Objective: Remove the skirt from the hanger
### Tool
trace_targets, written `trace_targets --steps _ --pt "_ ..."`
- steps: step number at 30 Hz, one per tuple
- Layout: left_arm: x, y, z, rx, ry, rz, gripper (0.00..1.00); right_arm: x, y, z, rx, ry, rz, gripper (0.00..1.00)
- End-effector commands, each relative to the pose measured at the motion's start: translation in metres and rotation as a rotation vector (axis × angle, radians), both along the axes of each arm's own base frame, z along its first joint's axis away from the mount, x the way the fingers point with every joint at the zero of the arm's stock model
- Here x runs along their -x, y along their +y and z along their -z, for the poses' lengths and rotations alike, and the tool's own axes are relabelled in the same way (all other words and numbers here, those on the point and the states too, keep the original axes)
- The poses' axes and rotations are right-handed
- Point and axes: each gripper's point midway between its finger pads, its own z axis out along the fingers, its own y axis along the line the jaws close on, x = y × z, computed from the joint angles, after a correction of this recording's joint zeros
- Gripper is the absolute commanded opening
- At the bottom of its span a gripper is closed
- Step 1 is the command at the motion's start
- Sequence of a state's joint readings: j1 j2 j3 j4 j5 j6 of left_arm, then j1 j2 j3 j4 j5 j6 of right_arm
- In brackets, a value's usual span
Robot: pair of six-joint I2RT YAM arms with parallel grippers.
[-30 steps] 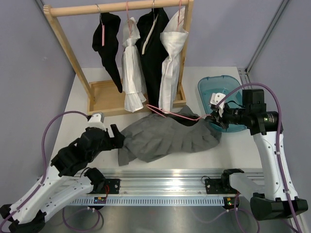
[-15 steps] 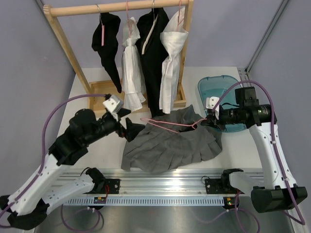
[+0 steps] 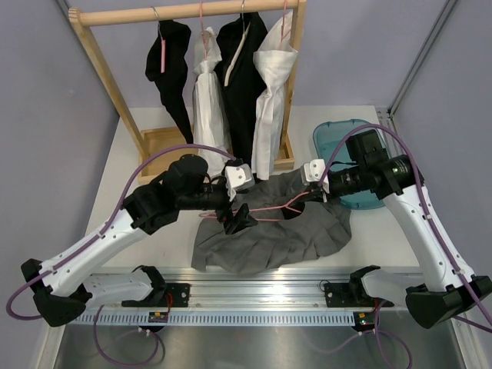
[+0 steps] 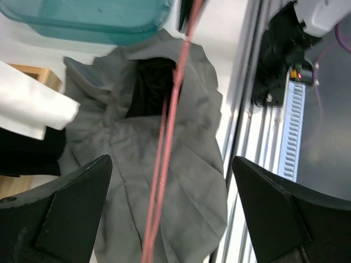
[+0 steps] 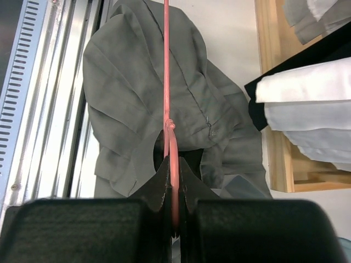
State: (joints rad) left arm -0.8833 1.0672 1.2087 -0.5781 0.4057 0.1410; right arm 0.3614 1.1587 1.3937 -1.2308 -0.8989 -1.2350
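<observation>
Item: grey skirt (image 3: 269, 234). It lies rumpled on the white tabletop (image 3: 373, 231), in front of the wooden clothes rack (image 3: 108, 84) and just behind the metal rail (image 3: 261, 296) at the near edge. Its dark waist opening faces the right side.

Hanger (image 3: 265, 207): thin pink wire held up above the skirt by the right hand, its long line running left to right. Whether it is attached to the cloth cannot be told.

Right hand (image 5: 173, 178): fingers pressed together on the pink wire at the hook end, above the skirt's dark waist opening.

Left hand (image 3: 240, 217): fingers spread wide, holding nothing, poised above the skirt's left half. In the left wrist view the wire runs between the two fingers (image 4: 66, 213) without touching either.

Surroundings:
- Rack base board (image 3: 165, 150) — just behind the skirt.
- Hanging garments (image 3: 269, 100), black and white by turns — their lower ends hang close over the skirt's rear edge and crowd the space behind the left hand.
- Teal bin (image 3: 334, 138) — on the tabletop, behind the right hand, partly covered by the right arm.
</observation>
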Motion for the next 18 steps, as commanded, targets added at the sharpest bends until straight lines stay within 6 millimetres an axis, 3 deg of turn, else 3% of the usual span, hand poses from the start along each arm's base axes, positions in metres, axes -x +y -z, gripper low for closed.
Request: trace_targets --steps 1,5,13,18 --pt "0.016 0.007 -0.004 -0.017 -0.022 0.073 0.94 -0.008 0.002 -0.015 0.005 -0.084 -0.022 0.0" --pt "0.026 0.02 -0.001 -0.021 -0.024 0.073 0.95 -0.01 0.001 -0.011 0.023 -0.08 -0.036 0.0" --pt "0.017 0.045 0.06 -0.202 -0.014 -0.003 0.95 -0.004 0.003 -0.028 -0.002 -0.102 -0.061 0.0" --pt "0.004 0.05 0.073 -0.245 -0.034 -0.065 0.94 -0.001 0.003 -0.03 -0.007 -0.1 -0.068 0.0"
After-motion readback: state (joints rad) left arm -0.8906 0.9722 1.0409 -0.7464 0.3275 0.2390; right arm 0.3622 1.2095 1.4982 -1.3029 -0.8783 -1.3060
